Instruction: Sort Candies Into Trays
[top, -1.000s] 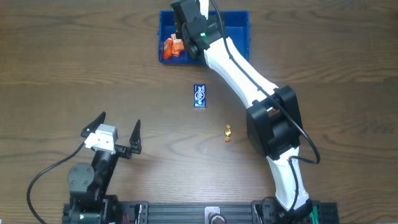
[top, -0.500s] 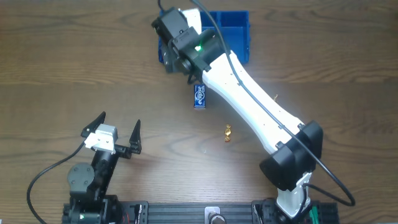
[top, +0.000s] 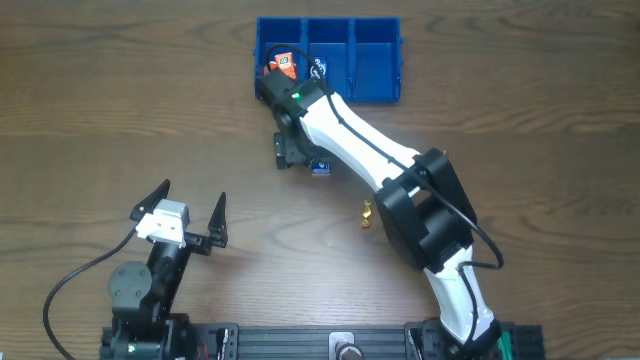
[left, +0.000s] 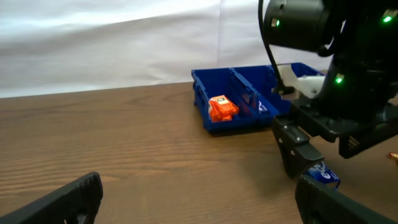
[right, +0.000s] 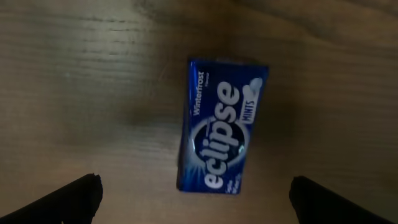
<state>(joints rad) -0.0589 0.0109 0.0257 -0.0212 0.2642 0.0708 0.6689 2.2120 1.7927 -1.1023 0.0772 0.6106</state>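
Progress: early. Two orange candies (top: 281, 62) lay in the left compartment of the tray (top: 378, 70). At least three pieces were left unsorted on the table (top: 120, 100), including mint tin (right: 222, 135) just below the tray, gold candy (top: 367, 213) farther toward the arm bases.

Right gripper (right: 198, 202) hung over the tin, jaws spread wide to either side, not touching it.

Left gripper (top: 193, 189) sat near its base, jaws apart, holding nothing.

Tin: flat blue rectangle, lying face up, white print, glossy. Judged rigid and easy to pinch across its short sides.

mint box (top: 321, 169): mostly under right arm (top: 352, 142) | gold candy (top: 366, 213): too small to identify | tray (left: 200, 93): far end behind right arm
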